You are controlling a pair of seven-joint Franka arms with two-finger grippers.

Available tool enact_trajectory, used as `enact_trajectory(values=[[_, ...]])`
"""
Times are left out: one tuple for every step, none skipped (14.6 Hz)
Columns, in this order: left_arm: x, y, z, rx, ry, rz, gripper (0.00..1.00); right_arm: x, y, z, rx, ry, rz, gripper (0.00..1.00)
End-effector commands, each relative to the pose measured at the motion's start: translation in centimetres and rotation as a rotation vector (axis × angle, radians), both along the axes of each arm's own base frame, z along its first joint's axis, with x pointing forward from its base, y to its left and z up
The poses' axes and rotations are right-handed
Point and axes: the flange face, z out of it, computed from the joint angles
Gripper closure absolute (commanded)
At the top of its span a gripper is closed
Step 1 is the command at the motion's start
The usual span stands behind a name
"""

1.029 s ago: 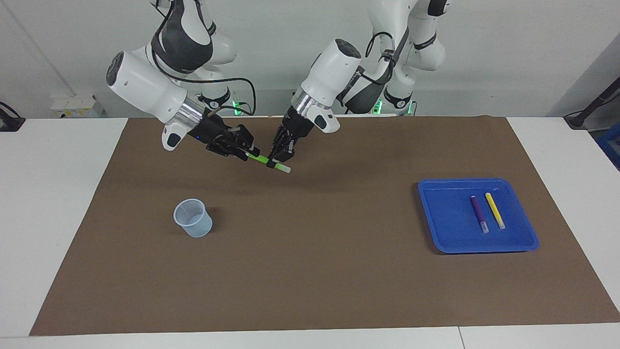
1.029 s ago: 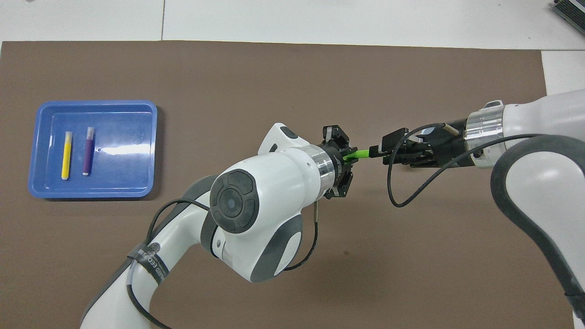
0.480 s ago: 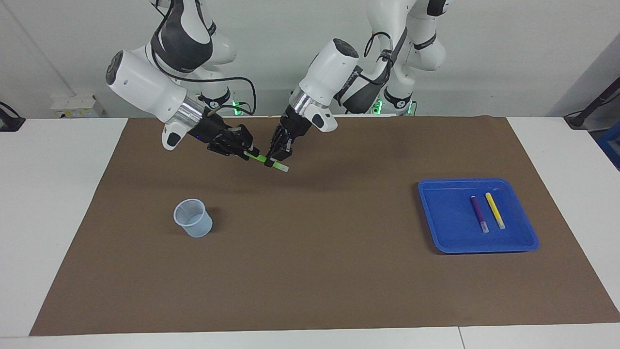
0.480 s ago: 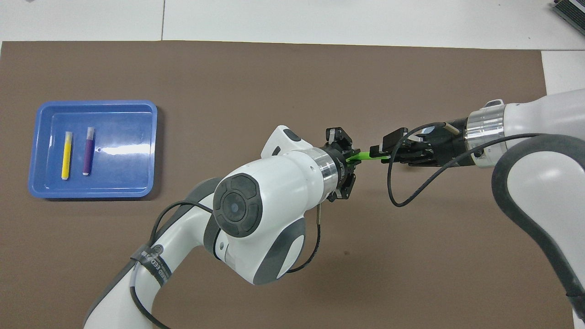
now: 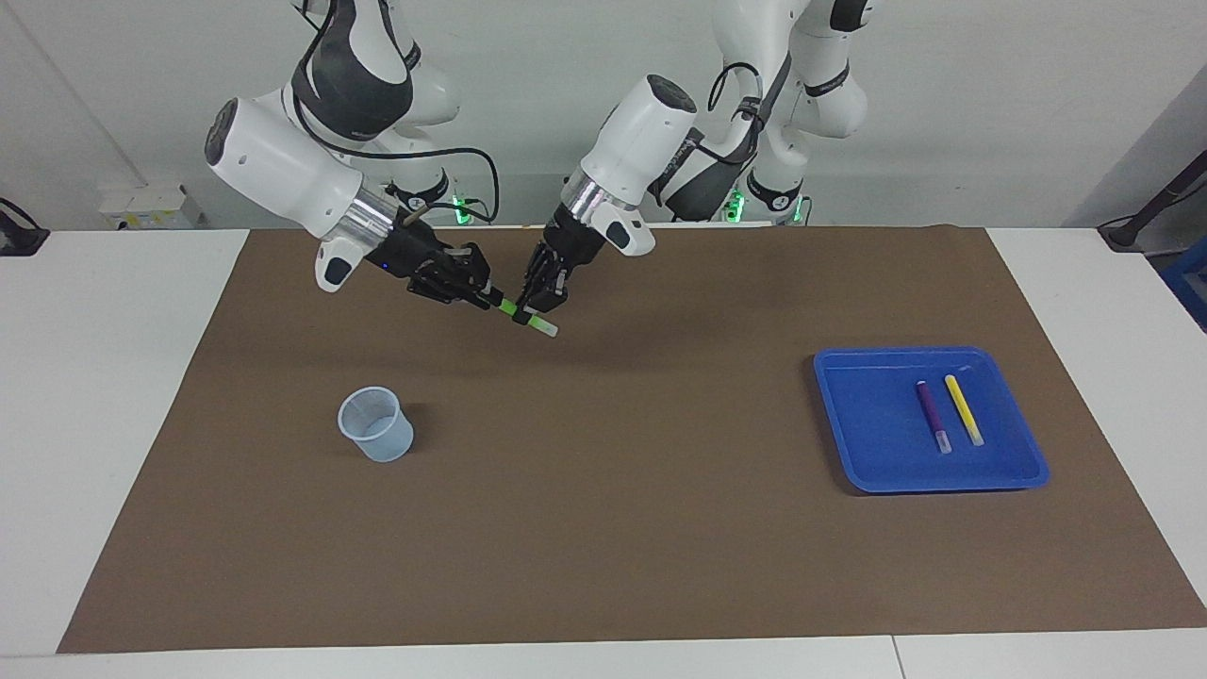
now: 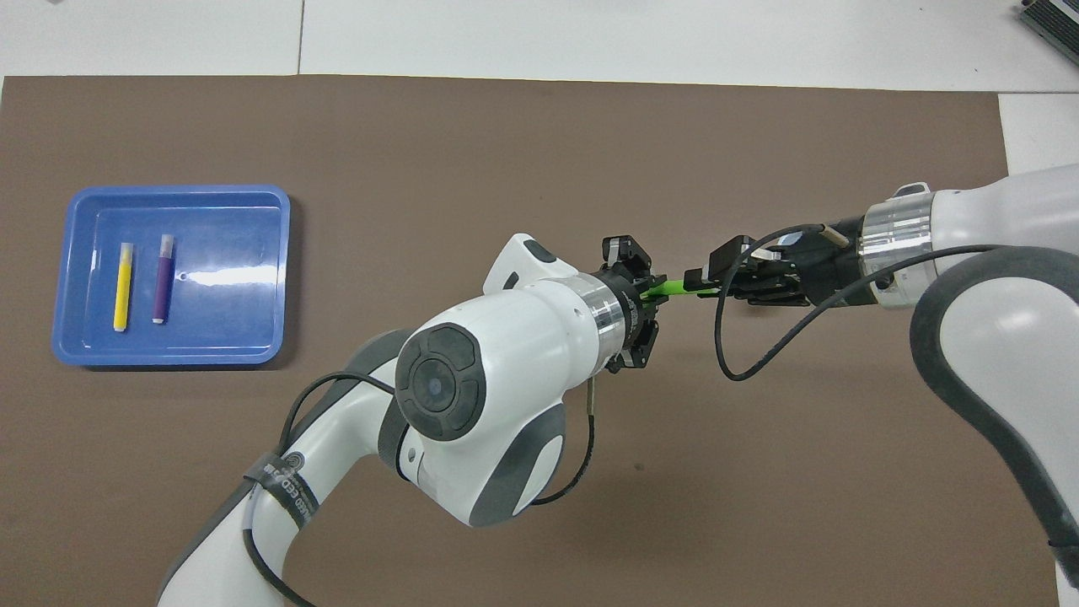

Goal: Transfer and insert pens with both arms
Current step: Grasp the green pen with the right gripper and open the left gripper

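Brown mat on white table; left gripper and right gripper both clamped on green pen

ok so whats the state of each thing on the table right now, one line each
green pen: in the air, gripped by both end effectors
left end effector: shut on green pen
right end effector: shut on green pen
purple pen: lying flat in tray
yellow pen: lying flat in tray, beside purple pen
tray: holds two pens
cup: upright, no pen in it
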Motion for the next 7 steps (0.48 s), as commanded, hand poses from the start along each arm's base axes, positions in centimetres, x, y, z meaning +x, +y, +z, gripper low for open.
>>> enact_trajectory(values=[[-0.79, -0.31, 0.05, -0.009, -0.006, -0.005, 1.0, 0.39, -0.12, -0.04, 0.019, -0.025, 0.018, 1.0], [-0.81, -0.3, -0.02, -0.004, -0.013, -0.016, 1.0, 0.38, -0.04, -0.03, 0.019, -0.026, 0.019, 1.0], [-0.82, -0.32, 0.0, -0.002, -0.012, -0.019, 0.77, 0.38, -0.05, -0.04, 0.017, -0.026, 0.019, 1.0], [-0.78, -0.29, 0.02, 0.002, -0.005, -0.018, 0.48, 0.37, -0.05, -0.05, 0.016, -0.025, 0.021, 1.0], [-0.96, -0.34, 0.09, 0.004, 0.004, -0.019, 0.34, 0.4, -0.15, -0.05, 0.014, -0.025, 0.018, 1.0], [-1.14, -0.26, 0.15, 0.016, 0.02, -0.026, 0.32, 0.42, -0.08, 0.08, 0.012, -0.027, 0.018, 1.0], [-1.32, -0.22, 0.24, 0.031, 0.04, -0.038, 0.27, 0.45, -0.1, 0.21, 0.007, -0.029, 0.019, 1.0]])
